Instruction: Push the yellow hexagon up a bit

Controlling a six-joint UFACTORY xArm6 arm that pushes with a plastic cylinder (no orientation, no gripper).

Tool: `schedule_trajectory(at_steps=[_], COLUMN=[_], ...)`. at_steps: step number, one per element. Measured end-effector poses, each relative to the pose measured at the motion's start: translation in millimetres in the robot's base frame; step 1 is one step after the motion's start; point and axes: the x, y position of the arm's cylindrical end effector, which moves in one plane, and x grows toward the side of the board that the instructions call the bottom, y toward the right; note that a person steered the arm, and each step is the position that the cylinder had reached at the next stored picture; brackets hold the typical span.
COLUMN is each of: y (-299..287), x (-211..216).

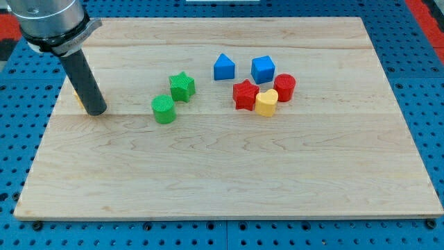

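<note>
My dark rod comes down at the view's left, and my tip [96,110] rests on the wooden board [222,180]. A small yellow sliver [79,98] shows just left of the rod and behind it. It looks like the yellow hexagon, mostly hidden by the rod, so its shape cannot be made out. My tip is at the sliver's lower right, touching it or nearly so.
A green star [182,86] and a green cylinder [164,110] lie right of my tip. Further right are a blue triangular block [223,67], a blue cube [263,69], a red star [244,94], a yellow heart [266,102] and a red cylinder [284,87].
</note>
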Motion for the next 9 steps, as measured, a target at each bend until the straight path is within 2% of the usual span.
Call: schedule_trajectory(at_steps=[1, 3, 9], y=[7, -23, -34], x=[18, 18, 21])
